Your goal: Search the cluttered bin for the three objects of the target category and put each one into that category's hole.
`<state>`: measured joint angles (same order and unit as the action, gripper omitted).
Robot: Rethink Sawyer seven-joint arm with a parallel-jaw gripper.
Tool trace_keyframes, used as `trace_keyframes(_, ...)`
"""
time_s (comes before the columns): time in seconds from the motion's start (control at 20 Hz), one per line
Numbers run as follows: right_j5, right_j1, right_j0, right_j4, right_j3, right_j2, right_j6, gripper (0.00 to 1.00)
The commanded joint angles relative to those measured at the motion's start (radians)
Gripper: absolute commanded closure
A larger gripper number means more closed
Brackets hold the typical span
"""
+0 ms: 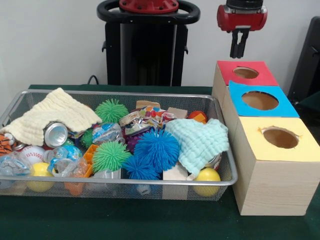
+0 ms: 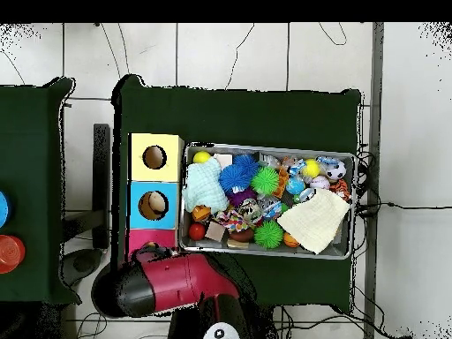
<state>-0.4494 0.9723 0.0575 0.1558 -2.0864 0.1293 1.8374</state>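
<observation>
The wire mesh bin (image 1: 125,93) stands on the green table, full of clutter; it also shows in the overhead view (image 2: 265,147). An orange plush with black tiger stripes (image 1: 6,143) lies at the bin's left end, half under a cream cloth (image 1: 52,116). I cannot pick out the other two plush toys. The red-topped box's round hole (image 1: 245,73) is at the far right. My gripper (image 1: 239,50) hangs just above and behind that hole, fingers close together and nothing between them. In the overhead view the red arm (image 2: 177,281) covers the gripper and most of the red top (image 2: 141,238).
The blue-topped box (image 1: 280,106) and the yellow-topped box (image 1: 305,145) stand in a row in front of the red one. The bin holds spiky green (image 1: 110,156) and blue (image 1: 157,147) balls, a mint cloth (image 1: 200,142), cans, yellow balls (image 1: 207,176) and a baseball (image 1: 32,153).
</observation>
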Motion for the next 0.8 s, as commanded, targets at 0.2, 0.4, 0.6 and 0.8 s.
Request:
trace_keyframes(0.2,-0.078,-0.026,0.100,-0.008,0.099,0.119,-0.034,1.00)
trace_keyframes(0.4,-0.110,-0.034,0.118,0.003,0.143,0.135,-0.047,1.00)
trace_keyframes(0.6,-0.128,-0.047,0.155,0.013,0.167,0.169,-0.082,1.00)
trace_keyframes(0.8,-0.175,-0.050,0.176,0.019,0.187,0.183,-0.099,1.00)
